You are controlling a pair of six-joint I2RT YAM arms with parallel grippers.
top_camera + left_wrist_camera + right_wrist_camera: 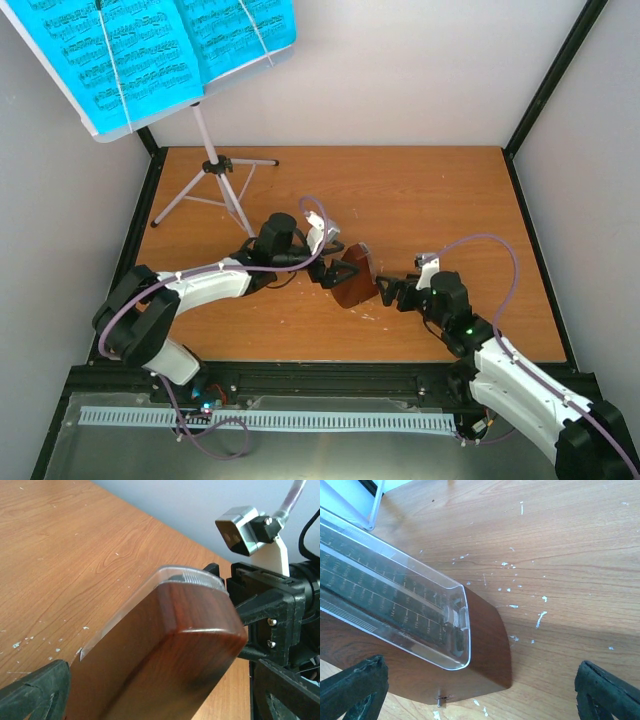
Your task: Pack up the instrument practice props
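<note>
The brown metronome [355, 283] stands upright on the wooden table [450, 200] with its clear cover toward my right gripper, between my two grippers. My left gripper [335, 270] is open around its narrow end; in the left wrist view the wood body [165, 645] fills the space between the fingers [35, 692], touching the left one, with a gap at the right one. My right gripper [388, 292] is open and empty, facing the metronome's clear cover. The silvery tripod stand [213, 185] stands at the far left and holds the cyan sheet-music pages [150, 50].
White walls and black frame posts [555, 70] bound the table on three sides. White paint flecks [540, 617] dot the wood near the metronome. A stand leg [376, 502] shows at the right wrist view's upper left.
</note>
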